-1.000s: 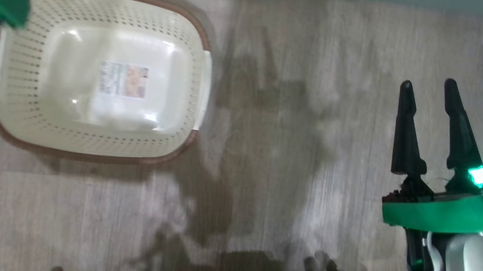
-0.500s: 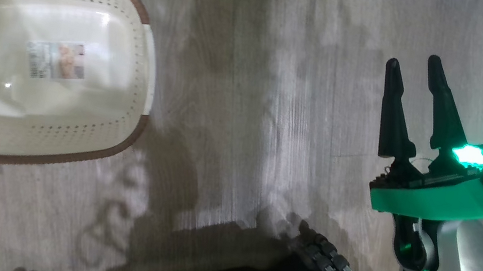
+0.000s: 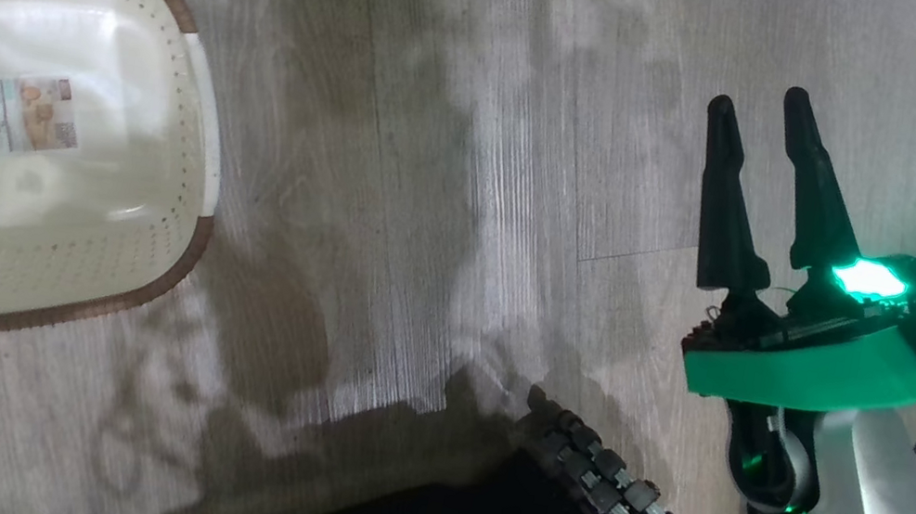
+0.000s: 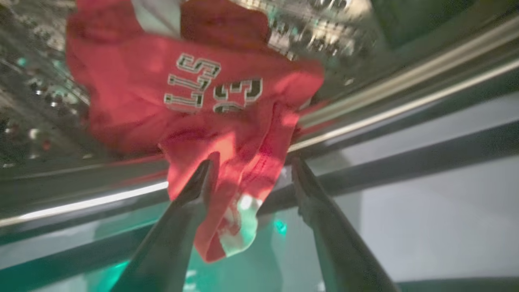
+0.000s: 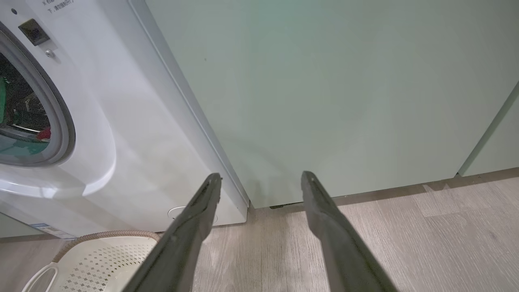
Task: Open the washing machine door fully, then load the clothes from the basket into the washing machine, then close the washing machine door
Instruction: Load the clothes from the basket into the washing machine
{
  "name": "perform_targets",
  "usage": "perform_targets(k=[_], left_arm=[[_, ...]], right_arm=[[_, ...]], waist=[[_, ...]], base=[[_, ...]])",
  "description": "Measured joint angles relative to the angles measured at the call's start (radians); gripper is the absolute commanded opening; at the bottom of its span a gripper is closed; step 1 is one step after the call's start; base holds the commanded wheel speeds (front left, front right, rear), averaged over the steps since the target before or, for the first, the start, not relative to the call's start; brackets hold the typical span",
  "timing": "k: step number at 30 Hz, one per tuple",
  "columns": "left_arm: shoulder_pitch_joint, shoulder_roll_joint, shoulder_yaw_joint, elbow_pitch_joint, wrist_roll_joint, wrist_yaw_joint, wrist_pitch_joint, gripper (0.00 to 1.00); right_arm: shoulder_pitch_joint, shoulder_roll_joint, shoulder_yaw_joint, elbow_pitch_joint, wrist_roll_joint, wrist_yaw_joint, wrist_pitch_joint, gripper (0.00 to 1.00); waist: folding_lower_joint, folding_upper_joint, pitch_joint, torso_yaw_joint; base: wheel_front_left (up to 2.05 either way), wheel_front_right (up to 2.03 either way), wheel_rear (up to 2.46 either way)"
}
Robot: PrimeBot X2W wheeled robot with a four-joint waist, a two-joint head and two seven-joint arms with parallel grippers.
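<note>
Left gripper jaws apart, clamped on nothing. The clothes lie bunched just beyond its fingertips inside the washing machine, with a red-and-white tail drooping over the drum lip, down between the fingers, seemingly brushing one. Long axis runs from deep beyond the fingertips toward the wrist, tail end nearest the wrist. Risk: on retreat a finger could snag the tail and drag it out, or the door could pinch it.

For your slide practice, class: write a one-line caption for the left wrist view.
Open left pincer facing the washing machine drum, red clothes draped over its rim.
</note>
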Motion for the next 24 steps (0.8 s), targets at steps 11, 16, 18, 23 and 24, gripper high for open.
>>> perform_targets(k=[11,16,18,23,24], left_arm=[[-0.013,0.048,-0.015,0.004,0.018,0.035,0.086,0.00],[-0.017,0.052,-0.011,-0.033,0.037,0.043,0.003,0.00],[-0.029,0.053,-0.005,-0.044,0.056,0.053,-0.062,0.00],[-0.092,0.054,0.016,-0.044,0.090,0.071,-0.223,0.00],[-0.101,0.054,0.024,-0.041,0.094,0.072,-0.255,0.00]], right_arm=[[0.000,0.000,0.008,-0.001,0.024,0.000,0.000,1.00],[0.000,0.000,0.009,-0.004,0.025,0.000,0.000,1.00],[0.000,0.000,0.011,-0.006,0.032,0.000,0.000,1.00],[-0.001,0.000,0.024,-0.017,0.043,0.000,0.000,1.00],[-0.001,0.000,0.025,-0.021,0.044,0.000,0.000,1.00]], waist=[[-0.0001,0.0000,0.011,-0.028],[-0.0001,0.0000,0.017,-0.033],[-0.0001,0.0000,0.022,-0.037],[-0.0001,0.0000,0.044,-0.055],[-0.0001,0.0000,0.049,-0.060]], base=[[0.00,0.00,0.00],[0.00,0.00,0.00],[0.00,0.00,0.00],[0.00,0.00,0.00],[0.00,0.00,0.00]])
